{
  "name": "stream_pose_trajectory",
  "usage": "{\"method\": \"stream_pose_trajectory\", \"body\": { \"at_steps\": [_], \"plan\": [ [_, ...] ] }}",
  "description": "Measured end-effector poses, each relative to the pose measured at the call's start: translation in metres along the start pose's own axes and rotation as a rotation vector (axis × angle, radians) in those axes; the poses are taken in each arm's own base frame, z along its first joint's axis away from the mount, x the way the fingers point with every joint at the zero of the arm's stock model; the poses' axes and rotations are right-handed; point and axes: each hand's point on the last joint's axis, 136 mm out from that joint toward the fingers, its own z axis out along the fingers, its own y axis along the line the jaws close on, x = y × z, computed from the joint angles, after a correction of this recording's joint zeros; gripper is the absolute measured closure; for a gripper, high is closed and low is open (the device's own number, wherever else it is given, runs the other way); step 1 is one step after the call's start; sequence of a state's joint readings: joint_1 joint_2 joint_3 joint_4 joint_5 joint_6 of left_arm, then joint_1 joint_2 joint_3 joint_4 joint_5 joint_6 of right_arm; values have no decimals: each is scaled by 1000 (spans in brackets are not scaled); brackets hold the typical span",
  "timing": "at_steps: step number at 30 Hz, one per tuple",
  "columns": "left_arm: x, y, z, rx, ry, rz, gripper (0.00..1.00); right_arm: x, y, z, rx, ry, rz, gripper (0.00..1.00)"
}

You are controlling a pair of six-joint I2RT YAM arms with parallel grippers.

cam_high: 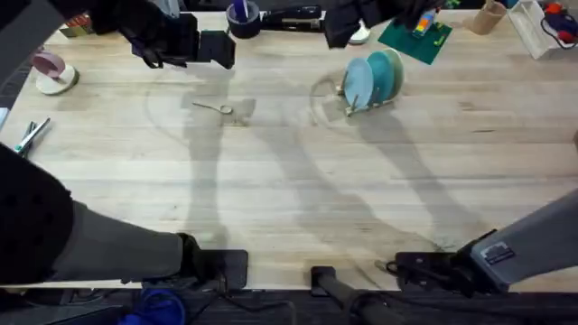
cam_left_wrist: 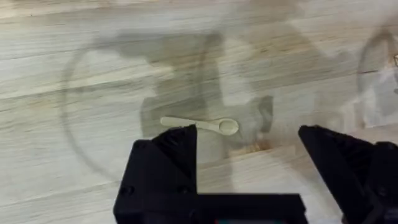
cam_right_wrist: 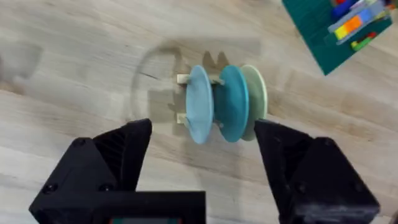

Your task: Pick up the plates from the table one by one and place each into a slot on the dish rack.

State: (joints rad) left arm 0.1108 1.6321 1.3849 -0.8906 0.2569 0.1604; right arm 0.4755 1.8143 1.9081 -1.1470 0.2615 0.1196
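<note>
Three plates stand upright side by side in the dish rack at the far middle right of the table: a light blue plate, a teal plate and a pale cream-green plate. My right gripper hovers open above and just short of the rack, holding nothing. My left gripper hangs open high over the far left of the table, also holding nothing.
A small spoon lies on the wood below my left gripper. A green baseplate with bricks sits behind the rack. A tape roll, pens, a dark cup and a white bin line the edges.
</note>
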Motion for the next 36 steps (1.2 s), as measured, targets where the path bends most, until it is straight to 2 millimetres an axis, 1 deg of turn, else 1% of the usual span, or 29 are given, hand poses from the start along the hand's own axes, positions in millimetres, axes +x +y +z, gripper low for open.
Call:
{"method": "stream_pose_trajectory", "body": {
  "at_steps": [3,7,9,11,14,16,19,23,24,26,29,33,36],
  "plan": [
    [0,0,0,0,0,0,6,-6,-3,-16,-4,-37,9,9],
    [0,0,0,0,-1,0,6,-6,-4,-22,-6,-49,11,9],
    [0,0,-2,0,-3,1,6,-1,-6,-25,-4,-36,8,7],
    [0,-2,-6,-1,-7,2,6,4,-8,-32,-4,-27,7,8],
    [1,-4,-19,-10,-23,6,6,6,-15,-49,-5,-59,19,9],
    [1,-6,-31,-23,-39,11,6,9,-24,-64,-1,-82,37,8],
    [7,-10,-48,-29,-49,13,6,18,-46,-85,17,-101,80,9],
    [15,-17,-68,-33,-60,16,6,28,-73,-105,47,-134,144,8],
    [16,-18,-73,-34,-65,18,6,30,-78,-108,52,-141,154,7],
    [18,-21,-84,-37,-85,22,6,41,-87,-110,65,-145,170,9],
    [18,-26,-102,-45,-131,34,6,57,-93,-105,78,-136,177,9],
    [18,-32,-126,-59,-202,52,6,77,-94,-91,86,-98,162,10],
    [18,-36,-141,-66,-246,63,6,84,-92,-82,86,-73,147,7]
  ]
}}
